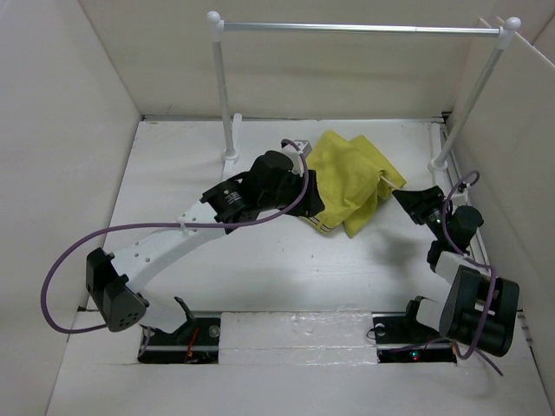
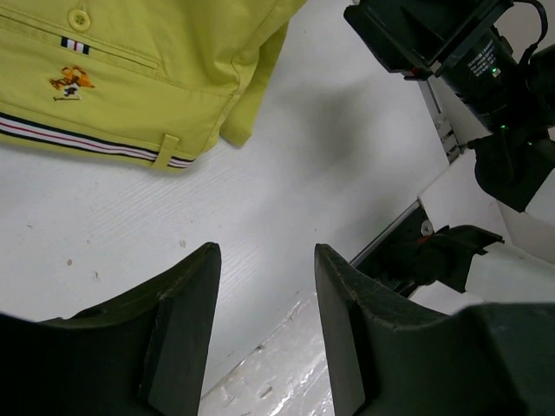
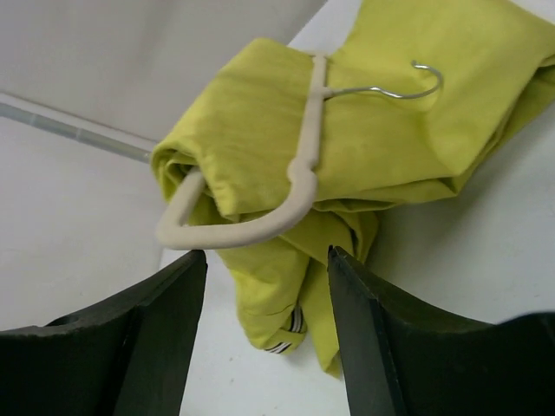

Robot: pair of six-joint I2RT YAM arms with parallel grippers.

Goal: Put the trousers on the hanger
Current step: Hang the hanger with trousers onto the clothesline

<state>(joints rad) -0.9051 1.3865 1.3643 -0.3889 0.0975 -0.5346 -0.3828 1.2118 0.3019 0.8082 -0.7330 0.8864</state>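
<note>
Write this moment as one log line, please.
trousers: bunched on table, partly through hanger | left jaws: open, empty | right jaws: open, empty, facing hanger

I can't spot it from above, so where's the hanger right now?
In the right wrist view, the hanger lies on the folded trousers, one arm tucked into the cloth. It sits just ahead of the open right end effector.

Open table (image 1: pixel 286 269) before the trousers (image 1: pixel 351 173), left arm (image 1: pixel 260 191) crowding their left edge, rail (image 1: pixel 355 28) behind
</note>
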